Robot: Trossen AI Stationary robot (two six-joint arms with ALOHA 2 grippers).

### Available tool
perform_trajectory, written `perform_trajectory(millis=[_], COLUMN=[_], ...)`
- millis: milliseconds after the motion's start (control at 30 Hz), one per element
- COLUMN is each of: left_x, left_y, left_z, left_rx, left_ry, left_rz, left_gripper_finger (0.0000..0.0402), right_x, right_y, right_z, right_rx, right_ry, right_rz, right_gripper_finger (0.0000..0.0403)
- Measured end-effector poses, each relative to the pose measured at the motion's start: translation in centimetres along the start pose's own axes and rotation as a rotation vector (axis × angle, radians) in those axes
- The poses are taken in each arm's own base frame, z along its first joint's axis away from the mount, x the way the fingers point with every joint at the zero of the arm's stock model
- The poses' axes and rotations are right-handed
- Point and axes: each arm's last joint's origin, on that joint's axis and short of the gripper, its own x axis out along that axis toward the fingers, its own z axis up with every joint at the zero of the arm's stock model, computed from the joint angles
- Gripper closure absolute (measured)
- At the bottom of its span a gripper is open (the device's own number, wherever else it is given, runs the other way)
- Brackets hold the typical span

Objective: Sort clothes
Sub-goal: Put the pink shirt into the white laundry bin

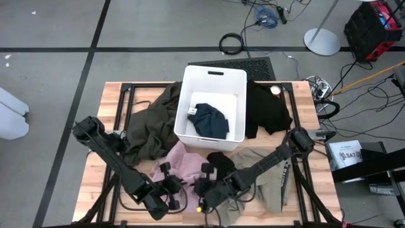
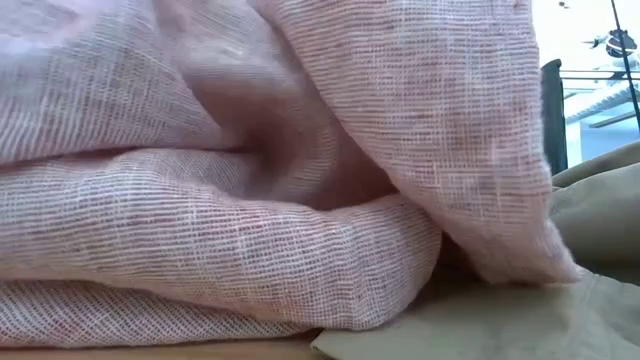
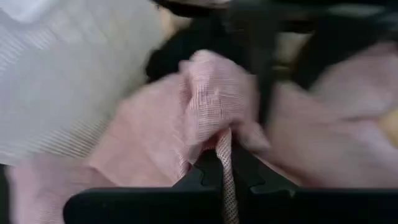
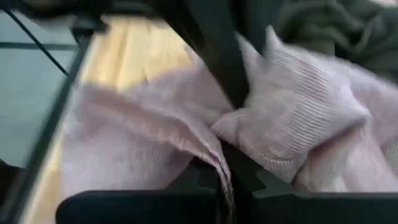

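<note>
A pale pink garment (image 1: 184, 161) lies crumpled at the table's near middle and fills the low view (image 2: 250, 200). Both grippers are at its near part: my left gripper (image 1: 173, 185) and my right gripper (image 1: 202, 187), each shut on pink cloth. A navy garment (image 1: 209, 120) lies in the white bin (image 1: 190, 82). A dark olive garment (image 1: 152, 126) lies left of the bin and leans on its wall. One black garment (image 1: 269, 107) lies right of the bin, and a smaller one (image 1: 219, 161) lies by the pink cloth. A khaki garment (image 1: 269, 177) lies at the near right. My left gripper pinches a raised fold of the pink garment (image 3: 225, 146) between its two fingers. The cloth bunches up just beyond the fingertips, and the rest lies slack on the table. One layer or several, I cannot tell. My right gripper pinches a gathered edge of the pink garment (image 4: 219, 163) between its two fingers. The cloth spreads out beyond the fingertips and lies slack on the table. The left arm's dark finger stands just beyond it.
The white bin stands at the table's far middle with garments against both sides. Khaki cloth (image 2: 600, 220) lies right beside and under the pink heap. Bare wood (image 1: 95, 190) shows at the near left. Cables and a stand base lie on the floor beyond the table.
</note>
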Motion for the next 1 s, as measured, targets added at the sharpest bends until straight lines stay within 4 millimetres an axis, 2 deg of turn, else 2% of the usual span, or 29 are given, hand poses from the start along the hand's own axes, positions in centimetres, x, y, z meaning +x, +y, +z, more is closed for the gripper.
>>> perform_trajectory(millis=[167, 267, 533, 767, 900, 1000], left_x=[0.1, 0.3, 1.8, 1.9, 1.8, 2.1], left_y=[-0.1, 0.0, 1.3, 3.9, 5.1, 5.3], left_z=[-0.2, -0.1, 1.1, 3.2, 4.3, 4.7], left_rx=[-0.024, -0.032, -0.100, -0.148, -0.189, -0.216], left_ry=[0.035, 0.058, 0.208, 0.204, 0.189, 0.204], left_rz=[-0.042, -0.055, -0.167, -0.160, -0.175, -0.226], left_gripper_finger=[0.0398, 0.0378, 0.0278, 0.0192, 0.0180, 0.0179], right_x=[0.3, 0.4, 0.6, 0.6, 0.7, 0.7], right_y=[-0.4, -0.7, -1.1, -1.2, -1.3, -1.5], right_z=[-0.5, -0.6, -0.8, -0.9, -0.9, -0.9], right_rx=[0.008, 0.003, 0.000, 0.005, 0.013, 0.018], right_ry=[0.028, 0.041, 0.070, 0.081, 0.083, 0.087], right_rz=[0.004, 0.001, -0.013, -0.018, -0.020, -0.025], right_gripper_finger=[0.0403, 0.0403, 0.0403, 0.0403, 0.0403, 0.0403])
